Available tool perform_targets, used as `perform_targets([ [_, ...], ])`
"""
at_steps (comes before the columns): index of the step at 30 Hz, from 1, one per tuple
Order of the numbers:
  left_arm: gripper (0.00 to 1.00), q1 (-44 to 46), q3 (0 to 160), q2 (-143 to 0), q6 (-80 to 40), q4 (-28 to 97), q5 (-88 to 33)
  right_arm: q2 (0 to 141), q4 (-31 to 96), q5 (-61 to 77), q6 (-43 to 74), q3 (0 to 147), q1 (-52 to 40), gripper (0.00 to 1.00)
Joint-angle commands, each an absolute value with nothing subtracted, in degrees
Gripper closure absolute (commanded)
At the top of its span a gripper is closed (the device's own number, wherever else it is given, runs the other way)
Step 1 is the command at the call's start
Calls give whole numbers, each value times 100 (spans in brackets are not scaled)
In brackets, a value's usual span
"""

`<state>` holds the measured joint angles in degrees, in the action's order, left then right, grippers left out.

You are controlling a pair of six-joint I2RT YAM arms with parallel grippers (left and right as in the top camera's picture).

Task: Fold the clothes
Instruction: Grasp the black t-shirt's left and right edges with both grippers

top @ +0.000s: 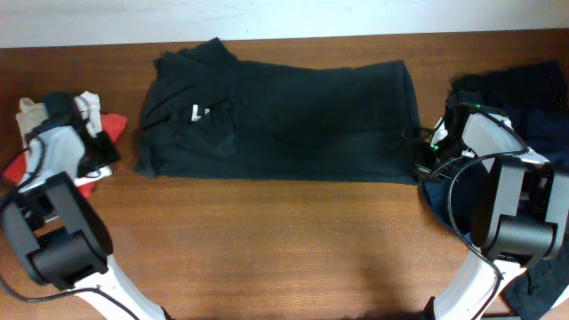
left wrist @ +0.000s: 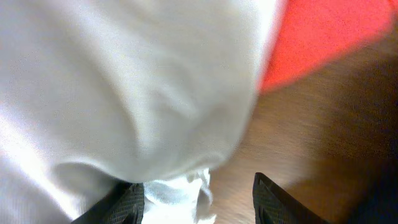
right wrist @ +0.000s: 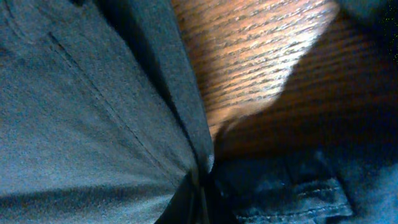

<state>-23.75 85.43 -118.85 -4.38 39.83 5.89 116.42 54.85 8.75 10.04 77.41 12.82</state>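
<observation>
Lying flat, rectangular black T-shirt (top: 293, 116), matte fabric, grained wooden table (top: 284, 240)

A large T-shirt (top: 284, 120) lies spread flat across the middle of the worktop (top: 284, 240), toward its far edge. A heap of garments (top: 31, 114) sits at the left edge under the left hand (left wrist: 199, 202). A second heap (top: 544, 133) sits at the right edge, beside the right hand (top: 425, 153).
</observation>
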Motion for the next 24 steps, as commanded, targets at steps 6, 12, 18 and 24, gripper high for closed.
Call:
perform_targets([
  [6,25,-1896,8818,-11705,-36,4283,-1011,11754,5616,403,947,7603,1352,94],
  [12,44,-696,8801,-11539,-62,5120,-121,11754,5725,403,947,7603,1352,94],
  [18,43,-600,8801,-11537,-478,5572,832,11754,5793,403,947,7603,1352,93],
  [24,44,-600,8801,-11537,-773,5964,1114,11754,5791,403,947,7603,1352,93],
])
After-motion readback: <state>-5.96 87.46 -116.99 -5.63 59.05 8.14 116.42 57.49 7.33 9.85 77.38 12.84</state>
